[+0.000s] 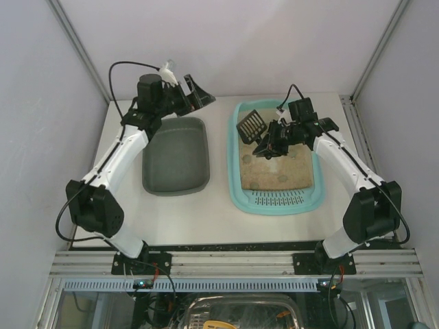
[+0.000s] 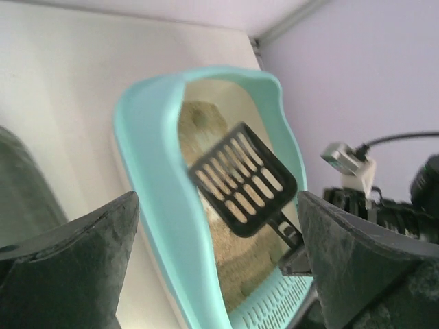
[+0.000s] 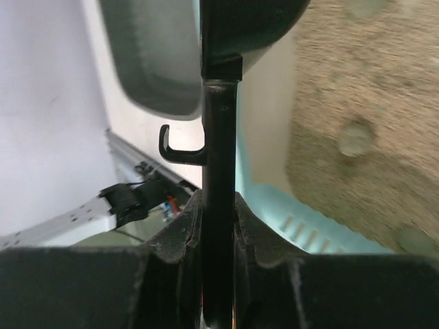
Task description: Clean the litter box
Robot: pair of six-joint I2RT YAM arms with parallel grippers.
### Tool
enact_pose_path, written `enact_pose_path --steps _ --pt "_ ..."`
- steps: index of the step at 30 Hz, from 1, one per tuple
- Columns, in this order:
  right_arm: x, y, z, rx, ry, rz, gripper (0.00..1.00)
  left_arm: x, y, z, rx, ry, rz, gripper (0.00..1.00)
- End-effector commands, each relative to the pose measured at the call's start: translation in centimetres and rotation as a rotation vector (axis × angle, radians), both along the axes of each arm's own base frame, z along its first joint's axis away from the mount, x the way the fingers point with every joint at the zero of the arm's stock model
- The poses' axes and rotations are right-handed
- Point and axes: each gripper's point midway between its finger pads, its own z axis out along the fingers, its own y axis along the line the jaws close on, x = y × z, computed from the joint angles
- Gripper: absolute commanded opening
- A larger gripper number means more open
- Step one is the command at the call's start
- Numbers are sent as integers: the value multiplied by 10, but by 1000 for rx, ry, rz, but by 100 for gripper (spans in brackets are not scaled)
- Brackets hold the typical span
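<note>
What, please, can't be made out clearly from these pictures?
- Right wrist view: head of the scoop, cut off by the top edge.
- Left wrist view: most of the grey tray, cut off left and behind a finger.
- Top view: clumps in the litter box, too small to identify.

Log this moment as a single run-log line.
right gripper shut on scoop handle | scoop head over litter box far end | left gripper open, empty, near grey tray far end
</note>
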Motion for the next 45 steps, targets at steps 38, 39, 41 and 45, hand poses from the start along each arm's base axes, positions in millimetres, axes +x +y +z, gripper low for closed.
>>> enact_pose_path --steps 38,39,41,45 --pt "-21 -10 -118 -327 239 183 0 -9 3 -45 108 -14 364 100" --pt "-19 -7 -119 -313 235 182 0 -11 3 -49 113 -8 358 100" --pt "-16 0 -121 -283 234 184 0 -15 3 -53 125 -1 348 100" --pt "-12 7 -120 -210 243 165 0 -18 7 -50 155 -29 338 100"
